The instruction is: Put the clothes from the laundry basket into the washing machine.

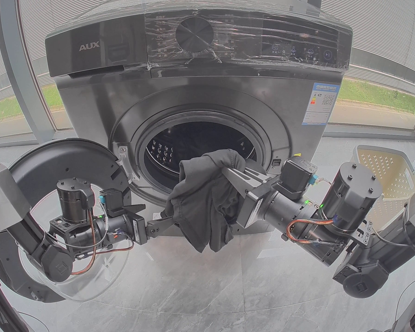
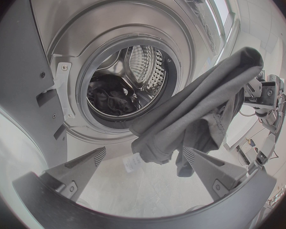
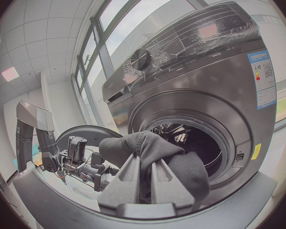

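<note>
Grey garment clamped in right jaws before washing machine opening.

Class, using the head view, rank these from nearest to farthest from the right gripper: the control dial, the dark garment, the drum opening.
1. The dark garment: clamped in the jaws of the right gripper, hanging below them.
2. The drum opening: just behind, in the washer's front.
3. The control dial: high up on the top panel.

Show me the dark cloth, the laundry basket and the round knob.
dark cloth (image 1: pixel 203 197), head view, its hanging middle.
laundry basket (image 1: pixel 388 177), head view, its holed wall.
round knob (image 1: pixel 194 34), head view, its middle.
</note>
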